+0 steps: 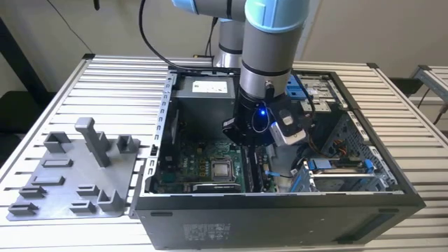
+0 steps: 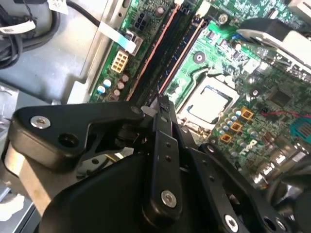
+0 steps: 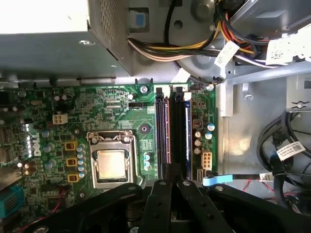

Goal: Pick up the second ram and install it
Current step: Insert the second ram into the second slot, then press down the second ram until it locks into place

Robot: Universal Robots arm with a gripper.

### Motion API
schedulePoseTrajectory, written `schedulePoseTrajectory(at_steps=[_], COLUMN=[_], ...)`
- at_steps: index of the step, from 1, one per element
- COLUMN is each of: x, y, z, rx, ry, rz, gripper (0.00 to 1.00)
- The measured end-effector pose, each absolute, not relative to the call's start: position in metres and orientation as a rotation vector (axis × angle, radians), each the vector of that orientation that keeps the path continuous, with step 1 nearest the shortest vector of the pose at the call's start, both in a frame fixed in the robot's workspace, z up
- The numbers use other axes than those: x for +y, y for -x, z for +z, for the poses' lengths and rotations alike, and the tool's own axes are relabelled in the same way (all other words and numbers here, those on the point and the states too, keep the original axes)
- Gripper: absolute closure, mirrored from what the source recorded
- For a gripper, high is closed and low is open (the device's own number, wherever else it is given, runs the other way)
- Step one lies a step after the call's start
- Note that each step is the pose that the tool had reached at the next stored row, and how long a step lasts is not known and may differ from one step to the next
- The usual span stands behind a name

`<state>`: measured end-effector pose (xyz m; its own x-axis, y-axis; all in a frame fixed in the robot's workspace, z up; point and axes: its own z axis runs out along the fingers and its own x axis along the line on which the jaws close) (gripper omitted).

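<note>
The second ram (image 3: 179, 131) is a long dark stick with a bluish edge. It stands on edge in a motherboard slot beside an empty purple slot (image 3: 160, 131), inside the open computer case (image 1: 280, 202). It also appears as a dark strip (image 2: 167, 48) in the second wrist view and as a dark stick (image 1: 256, 176) below the arm in the exterior view. My gripper (image 3: 170, 170) is low inside the case over the middle of the stick. Its black fingers (image 2: 163, 109) are shut together, tips right at the ram's middle; whether they touch it I cannot tell.
The bare processor (image 3: 111, 162) lies next to the slots. A grey power supply (image 1: 203, 89) and bundled cables (image 3: 194, 46) sit at the case's far end, and a drive cage (image 1: 343, 173) is on the exterior view's right. A grey holder tray (image 1: 77, 173) with upright posts lies outside the case.
</note>
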<state>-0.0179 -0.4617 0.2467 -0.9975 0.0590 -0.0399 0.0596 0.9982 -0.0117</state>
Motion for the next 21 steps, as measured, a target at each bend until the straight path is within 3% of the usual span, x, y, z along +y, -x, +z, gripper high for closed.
schedulePoseTrajectory(at_steps=[21], x=[-0.4617], y=[0.0179], z=[0.2468], rx=[3.102], ry=[0.003], rz=[-0.018], gripper=[0.89])
